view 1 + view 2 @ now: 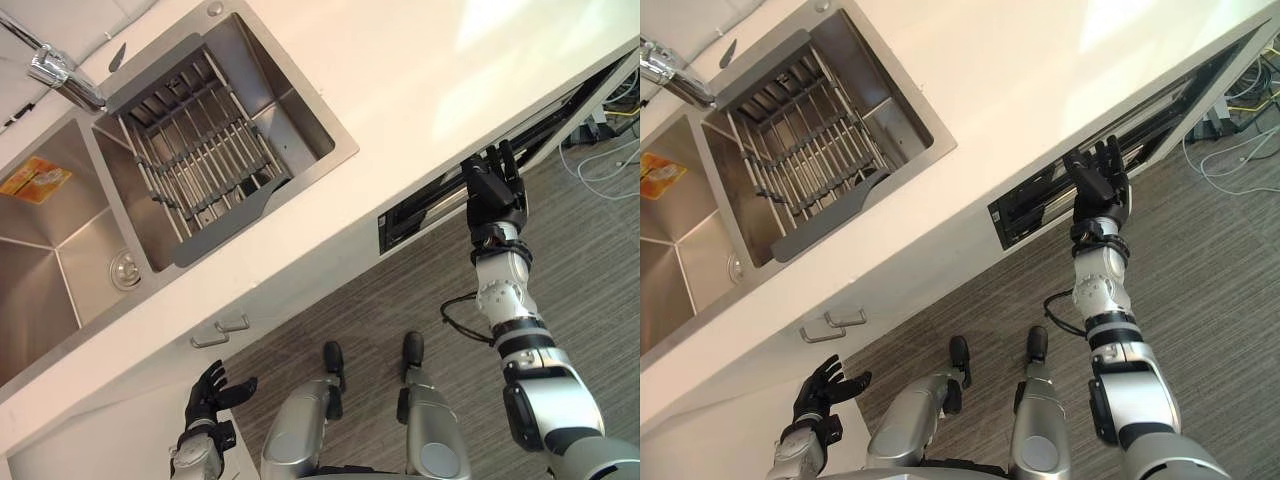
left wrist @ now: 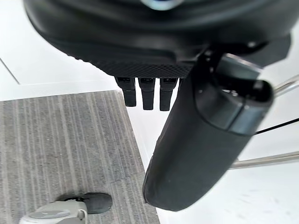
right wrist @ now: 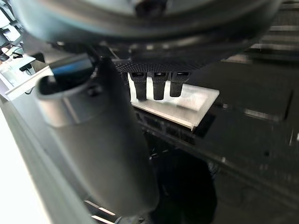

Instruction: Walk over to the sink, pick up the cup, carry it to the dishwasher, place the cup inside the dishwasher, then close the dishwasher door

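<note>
Your right arm reaches straight up, right hand [image 1: 495, 190] at the dishwasher [image 1: 425, 212] slot to the right of the sink [image 1: 45, 280], fingers straight. Your left hand [image 1: 210, 393] hangs below the sink, fingers loosely spread. Where the cup is, I can't tell.

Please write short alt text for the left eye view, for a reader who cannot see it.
The robot's right hand, fingers straight, reaches up to the dark dishwasher door under a white countertop. Its left hand hangs open beside a white cabinet. A steel sink holds a grey dish rack.
</note>
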`<state>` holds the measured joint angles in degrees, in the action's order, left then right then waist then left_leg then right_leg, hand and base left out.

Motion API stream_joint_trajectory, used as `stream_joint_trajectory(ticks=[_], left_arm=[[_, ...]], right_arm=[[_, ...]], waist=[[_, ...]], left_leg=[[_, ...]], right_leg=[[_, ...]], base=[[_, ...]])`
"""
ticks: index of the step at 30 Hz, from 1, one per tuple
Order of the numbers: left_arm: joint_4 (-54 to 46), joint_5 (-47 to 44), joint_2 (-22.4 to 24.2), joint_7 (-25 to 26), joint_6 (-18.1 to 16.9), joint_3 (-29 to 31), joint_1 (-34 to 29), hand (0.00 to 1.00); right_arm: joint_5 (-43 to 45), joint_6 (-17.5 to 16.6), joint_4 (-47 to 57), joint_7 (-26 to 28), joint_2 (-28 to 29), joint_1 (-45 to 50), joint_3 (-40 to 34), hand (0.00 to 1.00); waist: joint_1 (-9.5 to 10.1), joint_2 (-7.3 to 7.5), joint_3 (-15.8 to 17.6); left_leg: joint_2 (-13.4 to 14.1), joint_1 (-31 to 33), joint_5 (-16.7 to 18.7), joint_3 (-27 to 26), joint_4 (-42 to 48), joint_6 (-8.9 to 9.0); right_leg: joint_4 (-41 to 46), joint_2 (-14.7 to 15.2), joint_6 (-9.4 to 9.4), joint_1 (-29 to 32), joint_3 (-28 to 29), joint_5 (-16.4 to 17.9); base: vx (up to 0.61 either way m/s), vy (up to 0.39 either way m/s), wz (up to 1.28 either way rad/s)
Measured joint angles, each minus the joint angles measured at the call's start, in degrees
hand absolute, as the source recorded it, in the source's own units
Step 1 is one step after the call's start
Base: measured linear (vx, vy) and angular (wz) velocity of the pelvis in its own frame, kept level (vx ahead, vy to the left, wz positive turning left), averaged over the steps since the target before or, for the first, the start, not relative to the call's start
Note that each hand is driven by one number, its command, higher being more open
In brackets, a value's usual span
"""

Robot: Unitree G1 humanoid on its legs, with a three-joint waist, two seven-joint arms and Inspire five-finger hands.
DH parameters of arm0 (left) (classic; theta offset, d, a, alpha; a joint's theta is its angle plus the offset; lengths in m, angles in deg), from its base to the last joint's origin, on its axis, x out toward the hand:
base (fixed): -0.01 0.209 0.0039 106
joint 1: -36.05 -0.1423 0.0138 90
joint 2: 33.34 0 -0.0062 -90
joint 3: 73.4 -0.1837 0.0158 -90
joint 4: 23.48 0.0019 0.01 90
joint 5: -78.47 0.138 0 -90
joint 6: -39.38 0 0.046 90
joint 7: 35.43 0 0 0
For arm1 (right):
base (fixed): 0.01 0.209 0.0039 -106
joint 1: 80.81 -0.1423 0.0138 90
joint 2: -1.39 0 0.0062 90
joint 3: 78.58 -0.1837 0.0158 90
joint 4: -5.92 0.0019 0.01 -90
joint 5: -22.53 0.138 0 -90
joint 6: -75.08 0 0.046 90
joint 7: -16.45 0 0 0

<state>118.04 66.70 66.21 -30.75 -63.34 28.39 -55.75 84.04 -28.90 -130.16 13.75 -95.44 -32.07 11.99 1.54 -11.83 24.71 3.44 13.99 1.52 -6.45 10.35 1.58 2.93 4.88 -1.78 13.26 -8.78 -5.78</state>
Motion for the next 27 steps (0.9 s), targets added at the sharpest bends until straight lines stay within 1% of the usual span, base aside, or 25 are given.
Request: stream_joint_trajectory(ticks=[1, 2, 3, 7, 9, 11, 12, 13, 16, 18, 19, 21, 22, 24, 25, 27], left_arm=[[0.08, -0.01, -0.01, -0.01, 0.0, -0.1, 0.3, 0.9], [0.17, -0.04, -0.2, -0.01, 0.0, -0.68, 0.78, 0.9], [0.16, -0.04, -0.53, -0.07, 0.0, -1.25, 0.9, 0.9], [0.19, -0.15, -1.52, -0.06, 0.05, -1.44, 0.89, 0.9], [0.17, -0.21, -1.68, -0.06, 0.05, -1.88, 0.89, 0.9], [0.41, -0.23, -1.61, -0.13, 0.11, -2.2, 0.89, 0.9], [0.48, -0.25, -1.61, -0.14, 0.14, -2.19, 0.83, 0.9], [0.6, -0.25, -1.68, -0.15, 0.15, -2.17, 0.66, 0.9], [0.67, -0.24, -1.73, -0.65, 0.23, -2.17, 0.65, 0.9], [0.89, -0.17, -2.11, -1.04, 0.35, -2.16, 0.04, 0.9], [0.99, -0.16, -2.25, -1.06, 0.37, -2.16, -0.13, 0.9], [1.18, 0.15, -3.12, -1.33, 0.43, -2.12, -1.35, 0.9], [1.2, 0.5, -3.37, -1.37, 0.49, -2.09, -1.79, 0.9], [1.44, 2.14, -3.93, -1.47, 0.77, -1.95, -2.71, 0.9], [1.45, 2.44, -3.92, -1.52, 0.82, -1.94, -3.05, 0.9], [2.1, 3.74, -3.93, -2.17, 1.27, -1.81, -3.81, 0.9]], right_arm=[[-0.56, 0.17, -0.51, 0.03, -0.24, -0.43, 0.0, 0.9], [-1.44, 0.83, -0.7, 0.02, -0.85, -0.97, 0.0, 0.9], [-2.55, 1.4, -0.69, 0.0, -1.34, -1.43, -0.01, 0.9], [-5.12, 3.21, -0.02, 0.02, -2.25, -1.75, 0.0, 0.9], [-5.78, 3.82, 2.05, 0.1, -2.95, -0.09, 0.01, 0.9], [-8.62, 4.01, 6.45, 2.13, -4.42, 5.64, 0.29, 0.9], [-9.62, 4.05, 7.46, 2.93, -4.61, 7.7, 0.44, 0.9], [-12.14, 4.62, 8.92, 4.26, -4.81, 11.42, 1.12, 0.9], [-17.55, 6.54, 11.08, 7.19, -4.32, 19.8, 2.71, 0.9], [-24.03, 7.71, 11.54, 8.89, -3.18, 27.15, 2.63, 0.9], [-25.73, 7.79, 11.73, 9.13, -3.02, 29.05, 2.5, 0.9], [-33.4, 7.82, 13.28, 8.98, -1.0, 36.16, -0.27, 0.9], [-35.07, 7.77, 13.43, 8.89, -0.27, 37.7, -1.24, 0.9], [-43.26, 7.65, 13.2, 7.21, 1.88, 42.41, -4.96, 0.9], [-44.82, 7.65, 13.02, 6.69, 2.24, 43.29, -5.62, 0.9], [-51.41, 7.61, 10.68, 4.69, 3.74, 45.66, -7.79, 0.9]], waist=[[0.0, -0.17, 0.08], [0.02, -0.59, 0.26], [0.2, -0.84, 0.37], [0.59, -0.92, 0.41], [0.58, -0.92, 0.41], [0.54, -0.83, 0.34], [0.49, -0.75, 0.3], [0.43, -0.41, 0.11], [0.41, 0.72, -0.72], [0.6, 2.59, -3.48], [0.57, 3.17, -4.02], [0.23, 5.57, -6.44], [0.0, 6.16, -7.21], [-0.69, 7.89, -9.28], [-0.85, 8.16, -9.77], [-1.1, 8.72, -11.78]], left_leg=[[0.06, 0.19, 0.12, 0.32, 0.11, 0.18], [0.18, 0.57, 0.03, 0.95, 0.2, 0.25], [0.57, 1.03, -0.32, 1.25, 0.14, 0.66], [1.82, 1.48, -1.69, 1.96, -0.52, 1.44], [2.11, 1.22, -2.17, 2.47, -1.21, 1.88], [2.21, 0.08, -2.82, 3.09, -2.09, 2.72], [2.19, -0.51, -2.85, 3.43, -2.36, 2.71], [2.15, -1.67, -2.98, 4.17, -2.75, 2.57], [2.03, -4.34, -2.91, 4.69, -4.14, 2.69], [1.55, -5.46, -2.9, 5.2, -4.96, 2.68], [1.41, -6.04, -2.85, 5.27, -5.25, 2.61], [0.95, -7.96, -2.43, 5.54, -6.14, 2.24], [0.65, -8.18, -2.38, 5.65, -6.27, 2.17], [0.02, -9.42, -2.0, 5.86, -6.47, 1.73], [-0.17, -9.77, -1.94, 5.86, -6.67, 1.62], [-0.66, -11.24, -1.76, 5.84, -7.74, 1.31]], right_leg=[[-0.02, -0.05, 0.0, 0.0, -0.25, 0.12], [-0.11, -0.16, 0.53, 0.03, -0.72, 0.31], [-0.4, -0.5, 0.54, 0.19, -0.98, 0.32], [-1.35, -1.91, 0.79, 0.54, -1.7, 0.12], [-1.26, -2.15, 0.83, 0.45, -2.55, 0.09], [-1.2, -2.33, 0.73, -0.53, -3.71, 0.0], [-1.21, -2.39, 1.01, -1.22, -4.04, 0.19], [-1.13, -2.47, 1.58, -2.33, -4.56, 0.65], [-0.97, -2.4, 2.0, -4.91, -5.68, 1.6], [-0.96, -1.95, 1.43, -6.09, -6.36, 2.6], [-0.96, -1.81, 1.24, -6.64, -6.45, 2.84], [-0.97, -1.12, 0.68, -8.44, -6.86, 3.85], [-0.98, -0.92, 0.57, -8.67, -6.99, 4.05], [-1.1, -0.19, -0.01, -10.06, -7.3, 4.57], [-1.2, 0.01, -0.08, -10.38, -7.35, 4.61], [-1.56, 0.47, -0.36, -11.38, -7.21, 4.65]], base=[[-0.18, -0.05, 0.18], [-0.14, -0.053, 0.15], [-0.13, -0.059, 0.09], [-0.05, -0.082, 0.03], [0.02, -0.059, 0.13], [0.07, -0.033, 0.19], [0.11, -0.019, 0.22], [0.12, -0.018, 0.22], [0.14, 0.0, 0.21], [0.14, 0.03, 0.19], [0.16, 0.049, 0.14], [0.14, 0.062, 0.12], [0.1, 0.068, 0.13], [0.07, 0.066, 0.1], [0.04, 0.063, 0.03], [0.03, 0.059, -0.01]])
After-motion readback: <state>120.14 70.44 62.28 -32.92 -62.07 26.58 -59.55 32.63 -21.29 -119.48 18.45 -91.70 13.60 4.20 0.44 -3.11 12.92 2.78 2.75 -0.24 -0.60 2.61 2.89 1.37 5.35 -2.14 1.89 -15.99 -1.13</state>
